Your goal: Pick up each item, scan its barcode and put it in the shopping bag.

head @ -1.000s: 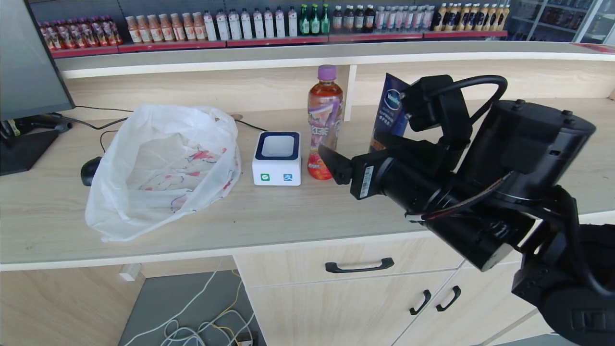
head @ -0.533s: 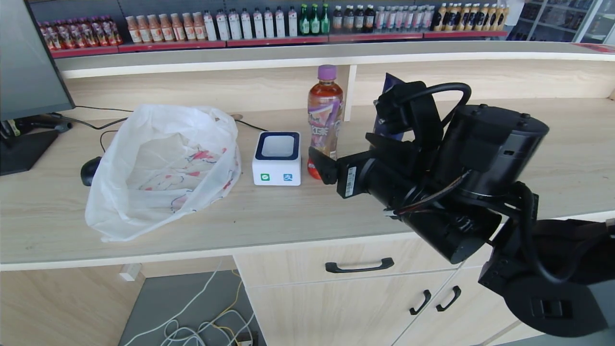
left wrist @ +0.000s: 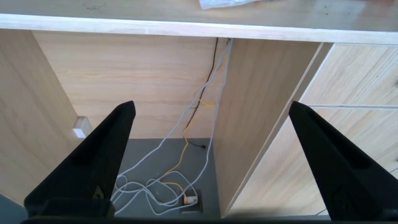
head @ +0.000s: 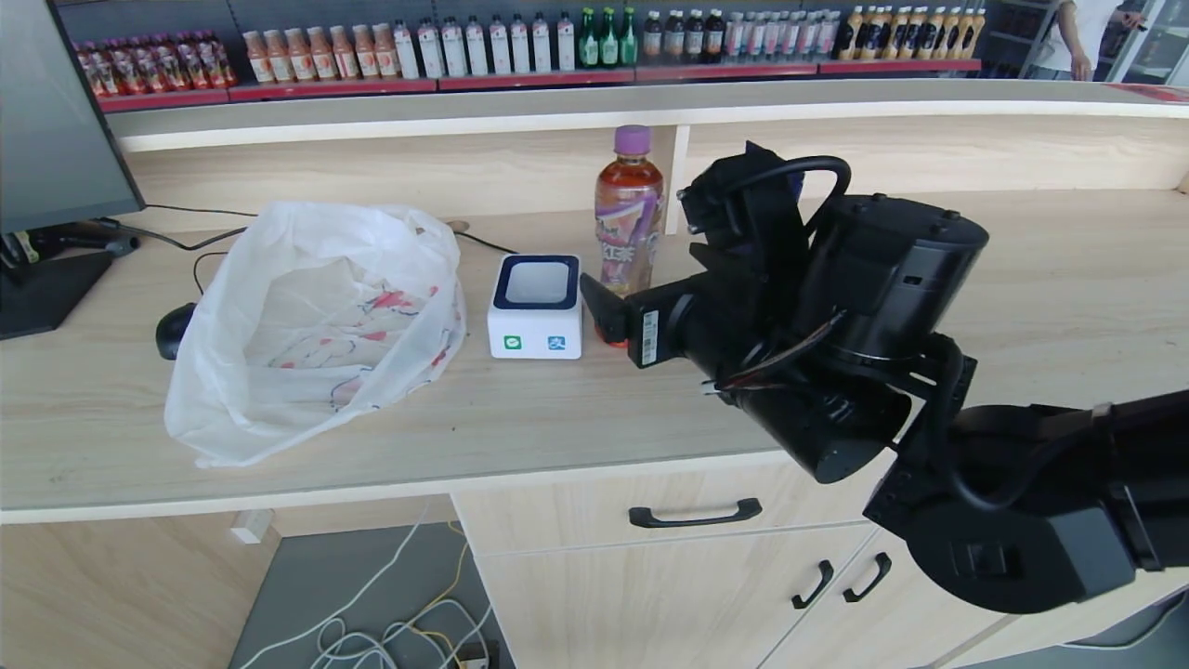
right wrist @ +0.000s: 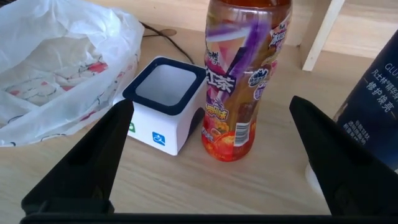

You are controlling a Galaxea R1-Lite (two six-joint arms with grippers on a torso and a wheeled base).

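Observation:
A tea bottle [head: 629, 218] with a purple cap stands upright on the wooden counter [head: 557, 409], just right of the white scanner box [head: 536, 307]. The white shopping bag [head: 316, 325] lies open at the left. My right gripper [right wrist: 211, 106] is open and low over the counter, with the tea bottle [right wrist: 245, 81] just ahead of it, in line with the gap between its fingers. One black finger [head: 599, 307] shows beside the bottle's base. A dark blue pouch [right wrist: 373, 106] stands right of the bottle. My left gripper [left wrist: 208, 109] is open below the counter edge, holding nothing.
A monitor [head: 56, 111] and a black mouse [head: 172, 330] sit at the far left. A raised ledge with a wooden divider [head: 678, 177] runs behind the items. Drink shelves line the back. Drawers [head: 697, 511] and loose cables [left wrist: 180, 168] lie under the counter.
My right arm has swung left and forward toward the tea bottle, and now hides the blue pouch in the head view. Bag, scanner and bottle have not moved.

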